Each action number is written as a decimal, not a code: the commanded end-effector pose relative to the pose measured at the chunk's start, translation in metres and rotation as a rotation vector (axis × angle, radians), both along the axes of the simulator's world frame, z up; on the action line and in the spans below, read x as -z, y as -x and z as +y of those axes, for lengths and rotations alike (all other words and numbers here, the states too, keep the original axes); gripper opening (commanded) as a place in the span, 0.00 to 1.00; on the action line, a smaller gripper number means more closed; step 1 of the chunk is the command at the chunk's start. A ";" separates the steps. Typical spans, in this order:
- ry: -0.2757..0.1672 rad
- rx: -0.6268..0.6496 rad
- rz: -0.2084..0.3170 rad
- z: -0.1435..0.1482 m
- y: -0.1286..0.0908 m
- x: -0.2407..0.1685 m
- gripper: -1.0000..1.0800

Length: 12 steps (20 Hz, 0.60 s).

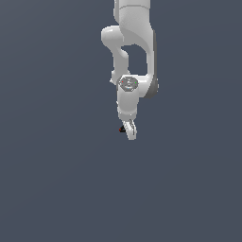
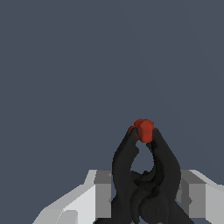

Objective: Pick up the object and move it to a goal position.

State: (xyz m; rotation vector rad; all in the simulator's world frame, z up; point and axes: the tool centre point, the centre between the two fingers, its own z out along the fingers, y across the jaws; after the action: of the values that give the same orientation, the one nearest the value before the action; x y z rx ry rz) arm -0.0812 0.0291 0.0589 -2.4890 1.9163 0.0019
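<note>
The object (image 2: 146, 175) is a small black looped thing with a red spot at its far tip. It fills the gap between the two pale fingers (image 2: 101, 192) of my gripper (image 2: 147, 186), which press on both its sides. In the exterior view the white arm hangs straight down at the centre. Its gripper (image 1: 131, 131) points downward, and the object (image 1: 122, 128) shows as a tiny black and red speck at the fingertips, on the exterior view's left side of them. The gripper is shut on the object.
A plain dark blue-grey surface (image 1: 56, 189) fills both views. No other objects, containers or edges show.
</note>
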 end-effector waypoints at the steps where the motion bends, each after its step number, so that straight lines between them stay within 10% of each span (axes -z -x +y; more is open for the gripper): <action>1: -0.001 0.001 -0.001 -0.025 -0.003 -0.017 0.00; 12: 0.000 0.002 0.000 -0.142 -0.020 -0.099 0.00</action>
State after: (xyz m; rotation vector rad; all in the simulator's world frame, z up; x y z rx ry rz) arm -0.0630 -0.0970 0.1464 -2.4862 1.9188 0.0009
